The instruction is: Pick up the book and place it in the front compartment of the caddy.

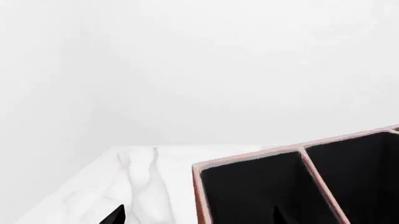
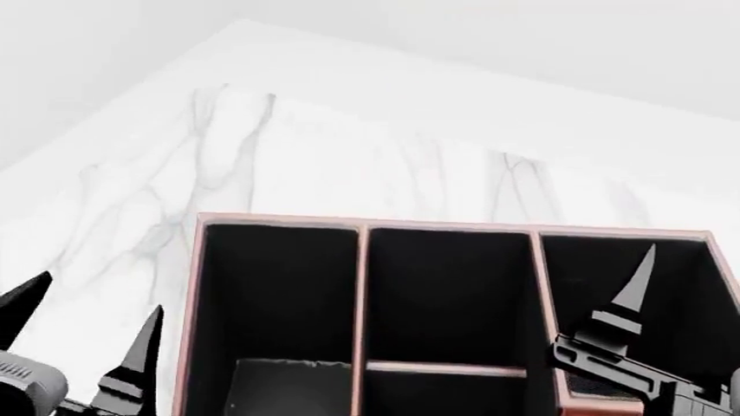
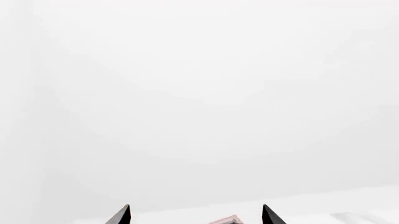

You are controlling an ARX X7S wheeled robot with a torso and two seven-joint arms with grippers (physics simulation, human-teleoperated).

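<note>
Caddy [image 2: 359, 295] of reddish-brown leather look sits on a white marbled tabletop [image 2: 231, 156], its black-lined pockets seen from above in the head view. Front compartment [image 2: 449, 290], bounded by a short cross divider, holds nothing visible. The book appears in none of the views. Left end effector [image 2: 81, 325] hovers beside the caddy's left wall, fingers spread apart and holding nothing. Right end effector [image 3: 194, 215] hangs above the caddy's right pocket, its fingers likewise spread and bare.
</note>
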